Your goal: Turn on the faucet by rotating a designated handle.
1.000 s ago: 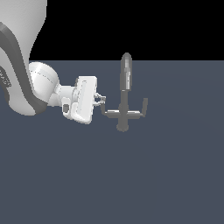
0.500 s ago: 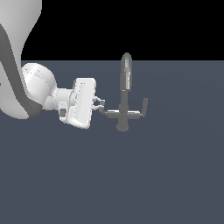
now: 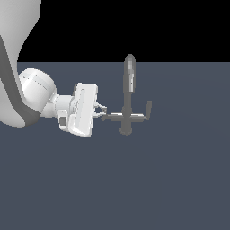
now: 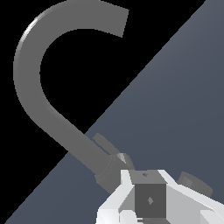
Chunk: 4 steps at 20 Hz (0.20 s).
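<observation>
reaching from nine o'clock of the faucet (image 3: 127, 105), the gripper (image 3: 103, 112) meets the near handle (image 3: 106, 116); finger spread unclear. best to push steadily downward, turning the handle around the crossbar.

The tabletop (image 3: 170, 179) is flat, plain and dark blue-grey. It fills the lower part of the exterior view and ends at a black background. Only one thing stands on it: the grey faucet (image 3: 128, 105), which sits on its short round base.
</observation>
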Motion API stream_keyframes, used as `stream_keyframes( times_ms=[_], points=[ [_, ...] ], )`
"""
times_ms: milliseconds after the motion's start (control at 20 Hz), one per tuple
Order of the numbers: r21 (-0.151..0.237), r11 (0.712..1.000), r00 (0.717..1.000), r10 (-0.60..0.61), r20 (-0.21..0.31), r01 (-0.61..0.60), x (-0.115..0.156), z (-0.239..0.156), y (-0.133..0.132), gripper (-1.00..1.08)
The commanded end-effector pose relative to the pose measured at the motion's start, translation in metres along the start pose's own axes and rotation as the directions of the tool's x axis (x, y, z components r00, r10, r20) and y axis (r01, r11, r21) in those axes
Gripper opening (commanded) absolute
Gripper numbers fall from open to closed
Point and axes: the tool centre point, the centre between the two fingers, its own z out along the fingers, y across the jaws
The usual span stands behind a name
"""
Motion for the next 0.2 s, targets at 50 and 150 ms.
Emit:
stream_keyframes(
  times_ms=[50, 150],
  points=[
    [0.002, 0.999, 0.999, -0.043, 0.003, 0.043, -0.014, 0.002, 0.044, -1.00],
    [0.002, 0.999, 0.999, -0.046, 0.002, 0.046, -0.015, 0.002, 0.051, -1.00]
  ],
)
